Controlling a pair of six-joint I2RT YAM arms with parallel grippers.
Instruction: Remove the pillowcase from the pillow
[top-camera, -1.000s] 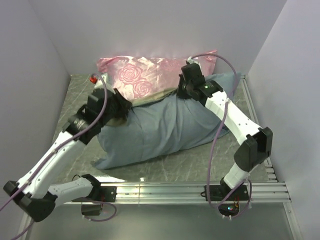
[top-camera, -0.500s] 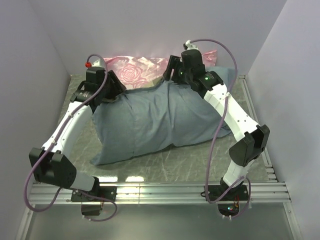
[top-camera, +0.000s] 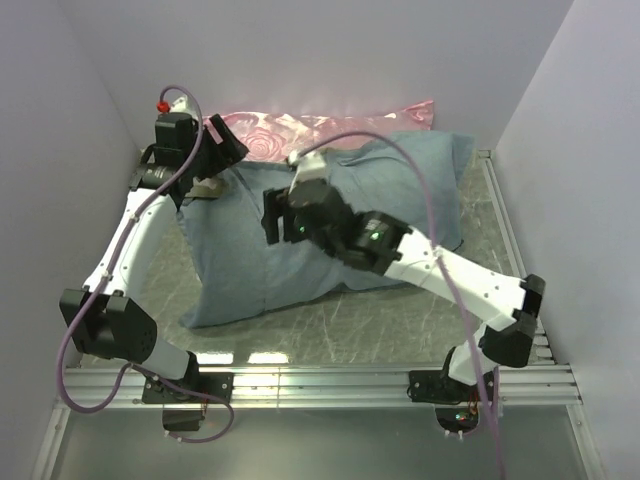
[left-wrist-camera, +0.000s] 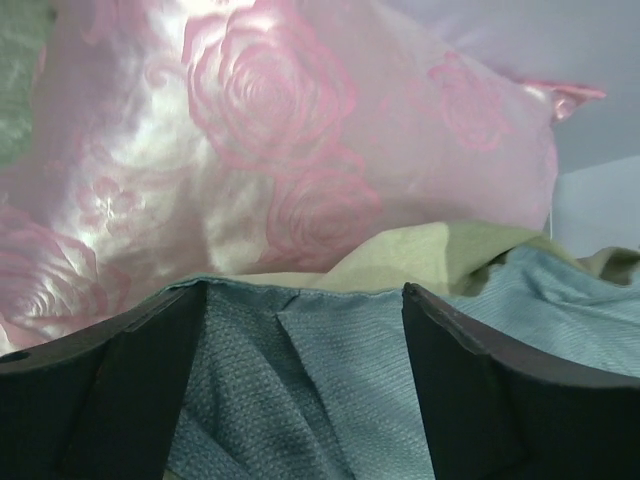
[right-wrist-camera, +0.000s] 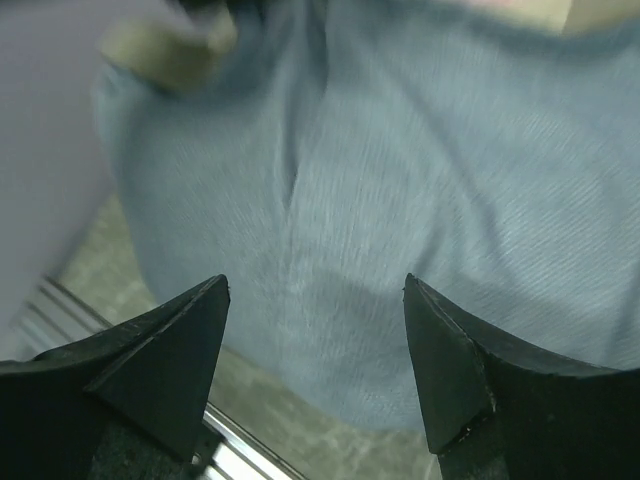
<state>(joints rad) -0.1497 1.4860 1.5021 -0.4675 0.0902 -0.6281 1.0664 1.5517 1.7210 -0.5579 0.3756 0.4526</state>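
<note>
The slate blue-grey pillowcase (top-camera: 390, 190) lies plump across the table, and the pillow sticks out of its far open end. My left gripper (top-camera: 230, 150) is at its far left corner with the jaws apart. In the left wrist view the blue hem (left-wrist-camera: 330, 380) lies loose between the fingers (left-wrist-camera: 120, 390), and a tan-green inner fold (left-wrist-camera: 420, 255) shows behind it. My right gripper (top-camera: 272, 218) hovers open over the left middle of the pillowcase (right-wrist-camera: 400, 150), nothing between its fingertips (right-wrist-camera: 200, 330).
The shiny pink rose-patterned pillow (top-camera: 300, 128) sticks out of the far end of the pillowcase, filling the left wrist view (left-wrist-camera: 250, 150). Lilac walls close in the left, back and right. An aluminium rail (top-camera: 330, 380) runs along the near edge of the grey marbled table (top-camera: 350, 320).
Both grippers have opened and let go of the pillowcase's far edge, which has sunk back. The right arm swung back toward me and left over the pillowcase. The left arm reached forward toward the far left corner.
</note>
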